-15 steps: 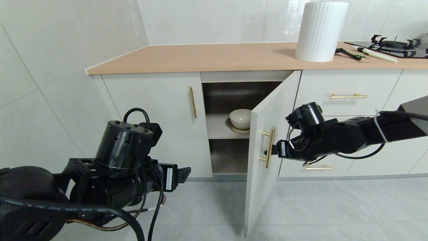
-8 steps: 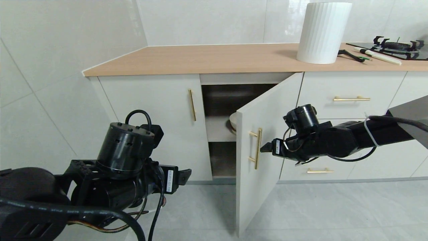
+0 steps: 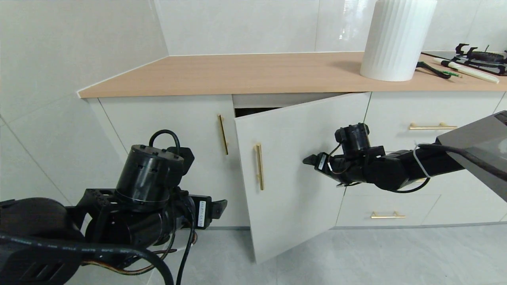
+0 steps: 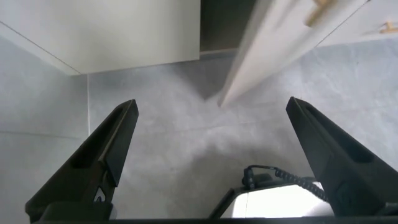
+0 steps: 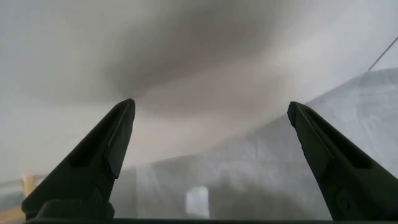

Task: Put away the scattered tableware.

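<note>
- The right gripper (image 3: 312, 160) sits right of centre, its tip against or just off the face of the white flat cabinet door (image 3: 293, 186); I cannot tell whether it touches. It is set on the plain panel, well to the right of the slim gold bar handle (image 3: 258, 166), which suits pushing the door rather than pulling it.
- In the right wrist view its fingers (image 5: 93, 168) are spread wide, with nothing between them but the pale panel close ahead. An open hand is enough for a push.
- The door stands ajar, hinged on its right. A dark gap (image 3: 253, 111) shows at its upper left corner, under the light wooden countertop (image 3: 237, 73). In my judgement, closing the door is the step in hand and it is nearly done.
- The left gripper (image 3: 217, 206) hangs low at lower left, apart from the cupboard. Its fingers (image 4: 102, 158) are wide and empty over the grey tiled floor (image 4: 186, 137). Parked there, it leaves the door's sweep free.
- Tableware: a black-handled utensil (image 3: 433, 70) and a long white-handled utensil (image 3: 471, 73) lie on the countertop at upper right, between the tall white ribbed cylinder (image 3: 396, 39) and the black hob grate (image 3: 481, 53). The inside of the cupboard is hidden by the door.
- These two probably want putting away next, and the right arm is the nearer one.
</note>
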Controlling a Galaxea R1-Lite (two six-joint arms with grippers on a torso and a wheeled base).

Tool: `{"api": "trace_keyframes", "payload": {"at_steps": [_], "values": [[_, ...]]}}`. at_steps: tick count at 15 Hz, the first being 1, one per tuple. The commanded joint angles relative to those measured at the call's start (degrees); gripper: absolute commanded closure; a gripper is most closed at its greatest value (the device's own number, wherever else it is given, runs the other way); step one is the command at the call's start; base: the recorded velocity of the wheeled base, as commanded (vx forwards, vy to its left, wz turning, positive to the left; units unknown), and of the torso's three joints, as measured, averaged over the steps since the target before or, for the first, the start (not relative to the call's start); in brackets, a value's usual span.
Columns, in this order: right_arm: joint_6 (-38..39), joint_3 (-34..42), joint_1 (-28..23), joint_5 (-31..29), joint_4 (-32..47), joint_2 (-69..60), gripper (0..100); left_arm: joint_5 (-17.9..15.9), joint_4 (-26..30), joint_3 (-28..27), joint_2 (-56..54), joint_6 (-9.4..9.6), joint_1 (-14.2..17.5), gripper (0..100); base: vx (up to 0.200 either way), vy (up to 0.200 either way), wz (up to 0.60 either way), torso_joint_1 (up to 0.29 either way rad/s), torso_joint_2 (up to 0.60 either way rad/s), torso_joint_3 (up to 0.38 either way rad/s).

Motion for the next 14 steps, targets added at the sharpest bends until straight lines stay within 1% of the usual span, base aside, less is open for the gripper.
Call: {"api": "trace_keyframes", "payload": {"at_steps": [1, 5, 10, 14], "values": [[0.96, -2.02, -0.09, -2.48, -0.38, 2.37, 0, 0.06, 0.01, 0.04, -0.15, 0.01, 0.11, 0, 0.0, 0.0, 0.0, 0.0, 0.0, 0.0], [7.2, -8.0, -0.8, -6.7, -0.56, 4.83, 0, 0.06, 0.01, 0.04, 0.11, -0.08, 0.11, 0, 0.0, 0.0, 0.0, 0.0, 0.0, 0.0], [9.66, -13.62, -2.73, -10.92, -0.56, 8.17, 0, 0.06, -0.08, 0.04, 0.2, -0.08, 0.11, 0, 0.0, 0.0, 0.0, 0.0, 0.0, 0.0], [10.18, -16.52, -3.7, -13.12, -0.47, 9.93, 0, 0.06, -0.08, 0.04, 0.29, -0.08, 0.11, 0, 0.0, 0.0, 0.0, 0.0, 0.0, 0.0]]}}
